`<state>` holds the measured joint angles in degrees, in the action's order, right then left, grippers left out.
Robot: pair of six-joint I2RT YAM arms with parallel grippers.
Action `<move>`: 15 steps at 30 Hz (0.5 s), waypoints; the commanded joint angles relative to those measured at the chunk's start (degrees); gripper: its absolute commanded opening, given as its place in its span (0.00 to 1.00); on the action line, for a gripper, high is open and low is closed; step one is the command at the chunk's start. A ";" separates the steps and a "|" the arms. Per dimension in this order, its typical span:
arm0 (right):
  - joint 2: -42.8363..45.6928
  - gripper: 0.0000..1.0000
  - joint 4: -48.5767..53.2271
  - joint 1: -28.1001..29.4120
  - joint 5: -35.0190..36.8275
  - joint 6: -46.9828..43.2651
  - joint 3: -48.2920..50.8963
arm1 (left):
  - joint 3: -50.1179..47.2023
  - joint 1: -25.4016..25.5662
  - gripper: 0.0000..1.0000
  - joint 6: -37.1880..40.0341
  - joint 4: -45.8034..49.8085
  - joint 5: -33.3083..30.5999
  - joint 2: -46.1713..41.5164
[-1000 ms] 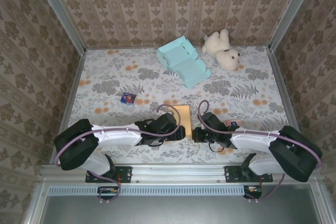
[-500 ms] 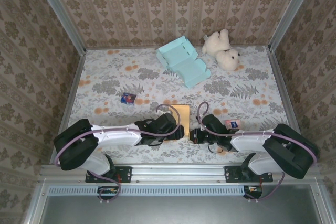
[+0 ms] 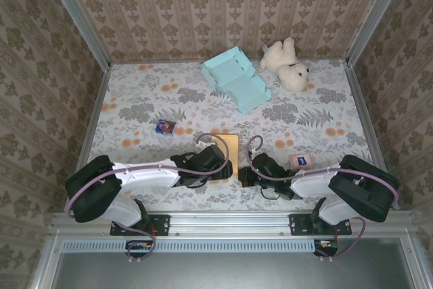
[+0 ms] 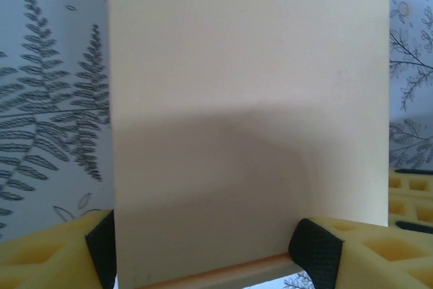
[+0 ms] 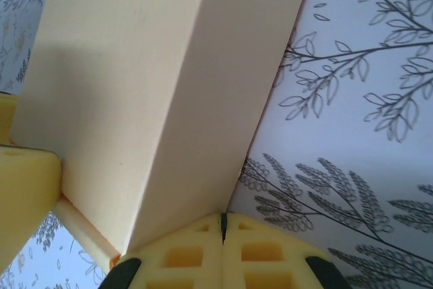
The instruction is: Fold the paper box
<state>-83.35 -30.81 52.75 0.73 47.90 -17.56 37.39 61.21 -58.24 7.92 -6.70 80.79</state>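
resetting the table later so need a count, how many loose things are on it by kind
paper boxes: 2, cream box, teal box
plush toys: 1, white bear
small packets: 2, dark blue packet, pale packet
total: 5

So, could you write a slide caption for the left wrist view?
Left gripper clamping the cream paper box between its black pads, above the fern-print tablecloth.
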 commanded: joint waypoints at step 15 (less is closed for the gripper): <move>12.38 0.09 15.40 8.77 18.73 3.25 -3.62 | -2.69 -14.53 0.79 4.83 6.07 -1.85 -13.63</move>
<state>-76.49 -26.65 61.34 11.16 52.47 -19.25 36.45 46.78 -54.61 9.65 -5.78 72.34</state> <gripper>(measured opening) 0.090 0.792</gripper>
